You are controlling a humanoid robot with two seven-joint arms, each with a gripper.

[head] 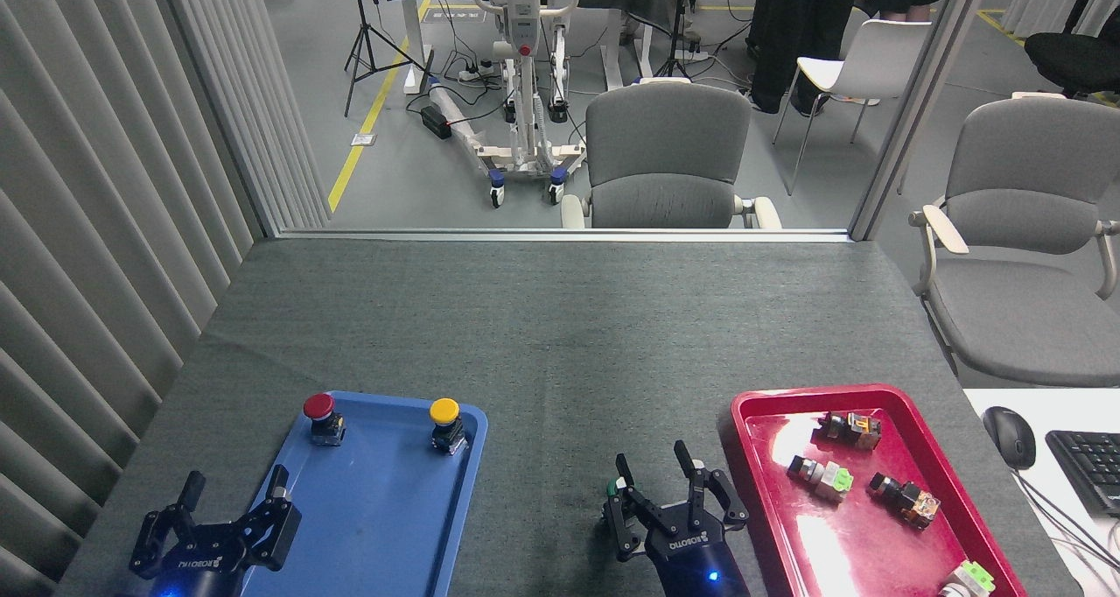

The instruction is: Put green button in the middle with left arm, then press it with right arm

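The green button [618, 488] stands on the dark grey cloth of the table [560, 334], in the strip between the blue tray [385, 509] and the red tray [787, 527]. Only a sliver of its green cap shows, just left of the right gripper [667, 479] and close against that gripper's left finger; whether they touch cannot be told. The right gripper is released, its fingers spread upward with nothing between them. The left gripper [229, 501] is well to the left of the button, over the near left corner of the blue tray, also spread and holding nothing. Handling judgement: the button appears to be a small, rigid, light unit, with a smooth domed cap that is likely slippery and a boxy base below. The base is the better place to take hold, gripped on two opposite flat sides, low down, so the unit stays upright. The cap should be left free, since it is the moving part. For pressing, a single fingertip applied straight down on the cap centre is advisable; an off-centre push could tip or slide so light an item on the cloth.
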